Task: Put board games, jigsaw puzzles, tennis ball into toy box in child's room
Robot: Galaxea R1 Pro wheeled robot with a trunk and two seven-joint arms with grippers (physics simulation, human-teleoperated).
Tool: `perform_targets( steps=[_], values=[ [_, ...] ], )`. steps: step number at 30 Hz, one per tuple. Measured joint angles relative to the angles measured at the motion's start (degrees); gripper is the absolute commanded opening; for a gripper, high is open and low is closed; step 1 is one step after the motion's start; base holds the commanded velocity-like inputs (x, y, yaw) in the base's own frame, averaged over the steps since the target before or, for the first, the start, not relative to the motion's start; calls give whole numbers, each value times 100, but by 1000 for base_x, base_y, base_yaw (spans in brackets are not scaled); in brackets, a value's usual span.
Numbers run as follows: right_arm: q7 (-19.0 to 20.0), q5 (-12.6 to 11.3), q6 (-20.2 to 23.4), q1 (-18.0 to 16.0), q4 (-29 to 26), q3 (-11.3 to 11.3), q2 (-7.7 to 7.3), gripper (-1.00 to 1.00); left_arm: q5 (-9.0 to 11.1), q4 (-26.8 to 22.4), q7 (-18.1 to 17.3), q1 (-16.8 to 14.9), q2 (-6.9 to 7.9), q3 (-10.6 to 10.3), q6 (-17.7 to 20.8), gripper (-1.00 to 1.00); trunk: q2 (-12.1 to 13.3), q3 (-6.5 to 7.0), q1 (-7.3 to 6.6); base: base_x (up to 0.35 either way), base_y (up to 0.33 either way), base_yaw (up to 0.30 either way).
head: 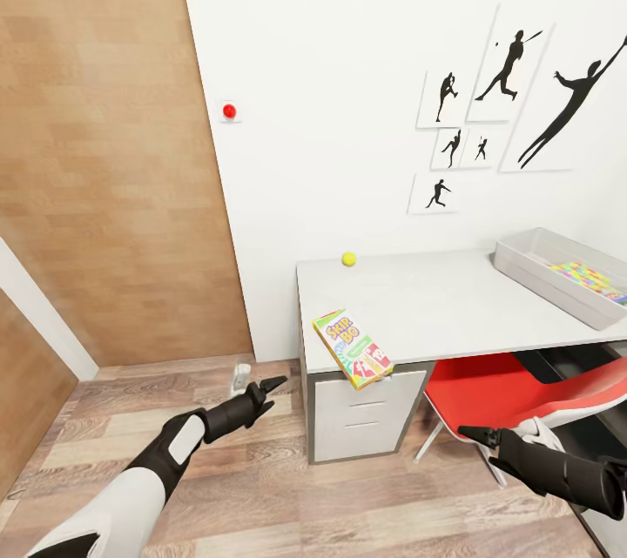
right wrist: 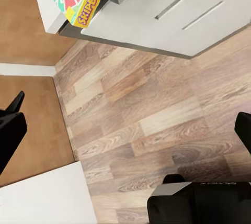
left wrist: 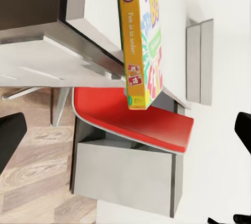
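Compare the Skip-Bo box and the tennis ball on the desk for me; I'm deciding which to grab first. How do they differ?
The Skip-Bo box is a flat, multicoloured rectangle; the tennis ball is a small plain yellow sphere. The box lies at the desk's front edge, one corner overhanging it; the ball sits well back, near the wall. The box looks far larger than the ball. Both are outside the toy box, untouched by either gripper.

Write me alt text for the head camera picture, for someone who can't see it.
A grey desk against a white wall holds a colourful Skip-Bo board game box overhanging its front edge, a yellow-green tennis ball near the back and a grey toy box. A red chair sits beneath; both black grippers, left and right, hover empty over wood flooring.
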Motion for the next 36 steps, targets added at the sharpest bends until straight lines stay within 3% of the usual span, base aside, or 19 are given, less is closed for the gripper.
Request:
perform_targets(
  steps=[8,20,36],
  values=[
    [281,24,0,0,5,-13,5,100,-5,208,18,8,-96,70,-114,100,0,12,0,0,-73,-53],
    [307,46,-1,0,8,-54,5,100,2,263,7,26,-126,73,-337,100,0,45,0,-8,-45,-56],
    [307,53,-1,0,7,-54,23,100,-6,264,13,27,-148,70,-350,100,0,46,0,-161,-83,0]
  ],
)
